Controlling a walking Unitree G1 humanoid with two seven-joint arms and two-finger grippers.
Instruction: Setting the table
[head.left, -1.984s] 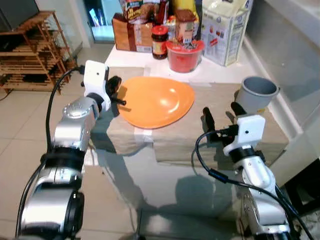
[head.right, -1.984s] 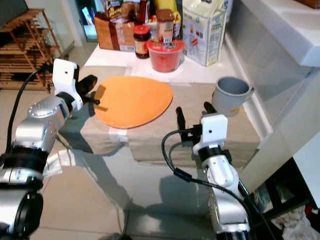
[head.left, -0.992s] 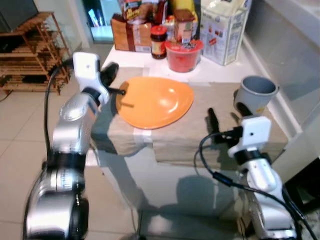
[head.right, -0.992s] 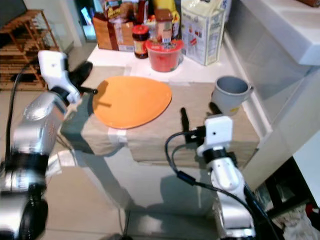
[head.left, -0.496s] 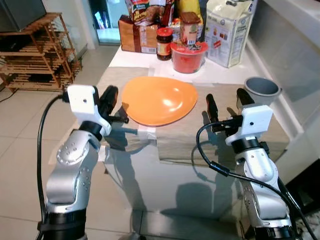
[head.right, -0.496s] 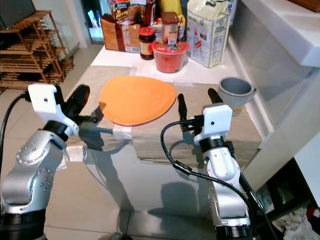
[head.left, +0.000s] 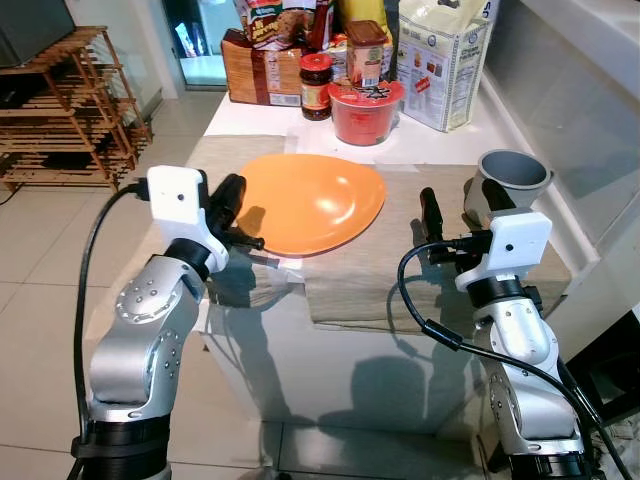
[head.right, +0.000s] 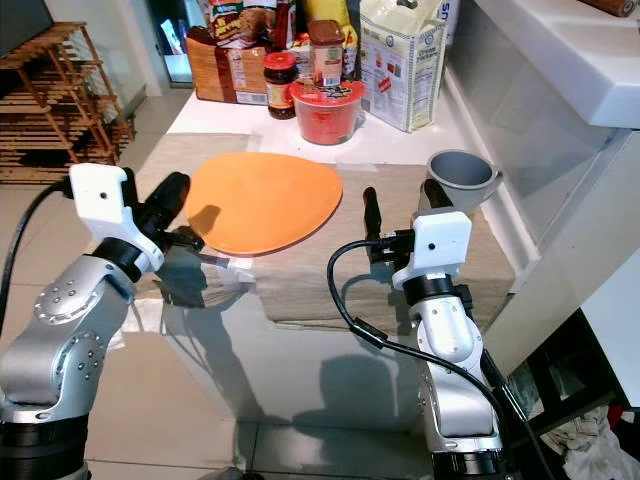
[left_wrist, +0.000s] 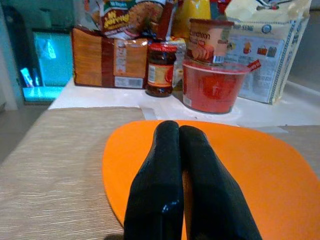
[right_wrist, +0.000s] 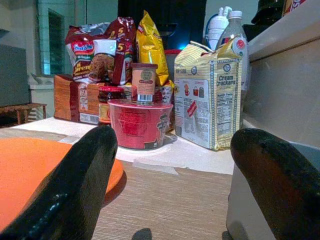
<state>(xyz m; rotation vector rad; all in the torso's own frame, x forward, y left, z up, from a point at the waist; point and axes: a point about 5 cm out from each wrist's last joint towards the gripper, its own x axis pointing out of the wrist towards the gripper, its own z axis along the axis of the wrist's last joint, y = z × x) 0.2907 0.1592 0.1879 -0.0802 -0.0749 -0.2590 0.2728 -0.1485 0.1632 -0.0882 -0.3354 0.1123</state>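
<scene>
From where I stand, the orange plate (head.left: 312, 201) lies flat on the beige runner (head.left: 370, 270) that covers the desk (head.left: 420, 140), towards its left side, with the grey cup (head.left: 512, 178) well apart at the right end. The left end effector (head.left: 236, 215) has its two black fingers pressed together on nothing, the tips just at the plate's near-left rim. The right end effector (head.right: 397, 215) stands spread wide and empty, between plate and cup, one finger right beside the cup's wall.

What worries me is that left one: pinched shut, it can only shove, and a push at the rim could skid the plate back towards the red noodle bowl (head.left: 366, 108) and the jar (head.left: 316, 85) behind it — or ruck the runner and drag everything along.

On the right, the finger nearest the cup could knock it towards the desk's right edge if the arm swings outward — the cup looks light and stands close to that edge.
</scene>
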